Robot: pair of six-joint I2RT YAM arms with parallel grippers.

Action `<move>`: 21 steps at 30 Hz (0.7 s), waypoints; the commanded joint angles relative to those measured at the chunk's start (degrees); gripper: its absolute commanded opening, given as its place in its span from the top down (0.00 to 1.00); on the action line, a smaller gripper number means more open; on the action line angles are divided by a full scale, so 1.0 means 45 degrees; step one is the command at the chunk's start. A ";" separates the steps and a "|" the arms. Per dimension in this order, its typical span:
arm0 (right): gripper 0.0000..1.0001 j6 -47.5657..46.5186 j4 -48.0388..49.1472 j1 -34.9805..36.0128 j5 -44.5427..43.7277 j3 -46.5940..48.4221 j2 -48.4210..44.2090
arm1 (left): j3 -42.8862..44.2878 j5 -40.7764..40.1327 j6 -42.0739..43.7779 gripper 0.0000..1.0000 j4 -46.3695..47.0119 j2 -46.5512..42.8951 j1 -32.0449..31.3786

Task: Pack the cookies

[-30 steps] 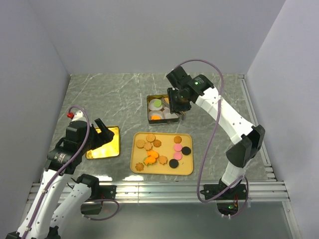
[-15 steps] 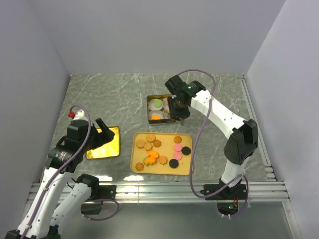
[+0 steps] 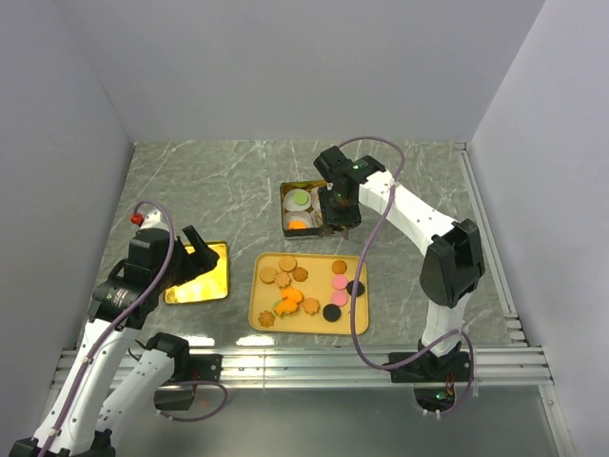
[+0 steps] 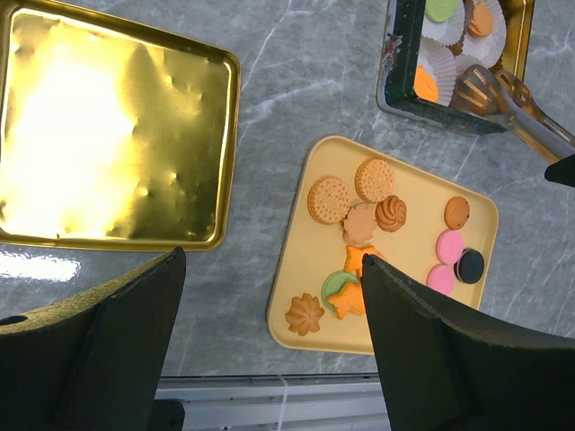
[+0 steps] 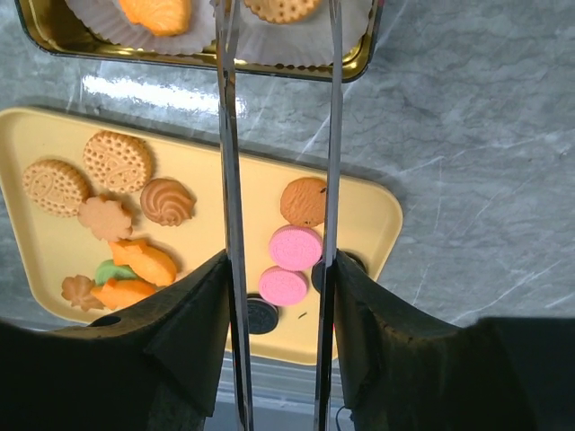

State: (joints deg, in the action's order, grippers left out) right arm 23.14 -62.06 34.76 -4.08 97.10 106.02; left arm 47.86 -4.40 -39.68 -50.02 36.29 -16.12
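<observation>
Walls: we see pale lilac walls (image 3: 285, 67) on three sides.
Table: grey marbled table (image 3: 219, 181) underneath.
Tray: cookies (image 3: 269, 275) lie on the yellow tray (image 3: 357, 322), 6 o'clock of the tin (image 3: 303, 232); more sit inside it.
Right: right gripper (image 5: 280, 265) clenched on tongs (image 5: 226, 162).
Left: left gripper (image 4: 269, 269) splayed, empty, over gold lid (image 4: 108, 126).

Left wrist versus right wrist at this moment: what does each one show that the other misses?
Only the left wrist view shows the shallow gold tray on the table, the green cookie in the tin, and the tips of the tongs over that tin. Only the right wrist view shows the right gripper clamped on the tongs' two long arms. Both show the yellow tray with its cookies, including two pink cookies, and the orange cookie in the tin.
</observation>
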 commanded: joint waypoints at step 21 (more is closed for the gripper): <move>0.42 -0.0473 -0.0504 -0.0459 -0.0461 0.1839 -0.0863 | 0.0069 -0.0447 -0.0127 0.15 0.0256 0.0099 -0.0031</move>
State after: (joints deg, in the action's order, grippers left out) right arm 22.20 -62.85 33.39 -4.97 101.30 105.89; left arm 47.86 -5.48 -39.90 -50.06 36.64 -16.12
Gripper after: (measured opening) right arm 0.586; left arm 0.851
